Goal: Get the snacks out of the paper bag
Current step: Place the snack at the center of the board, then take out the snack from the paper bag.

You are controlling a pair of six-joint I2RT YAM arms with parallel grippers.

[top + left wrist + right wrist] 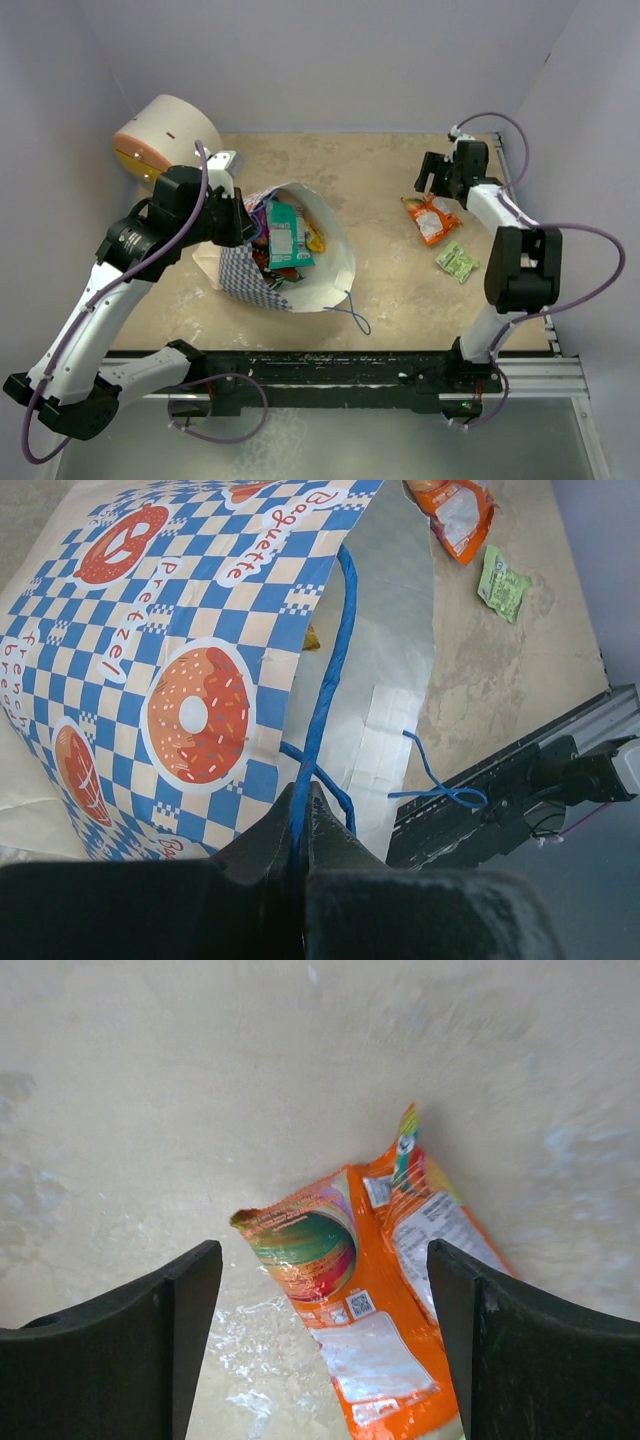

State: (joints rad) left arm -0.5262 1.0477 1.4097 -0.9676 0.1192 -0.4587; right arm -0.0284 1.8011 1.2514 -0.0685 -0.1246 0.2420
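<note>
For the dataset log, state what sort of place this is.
Probably a robot lab test cell: plain walls box in a table, and the left arm and right arm mount on a metal rail.

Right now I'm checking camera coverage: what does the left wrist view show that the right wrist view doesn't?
Only the left wrist view shows the paper bag with its chequered band, its blue cord handle pinched in the shut left claw, and the light-green packet lying on the table. Only the right wrist view shows the right claw, open, with the printed back of the orange packet lying between its fingers in the picture. Both show the orange packet and the beige table.
</note>
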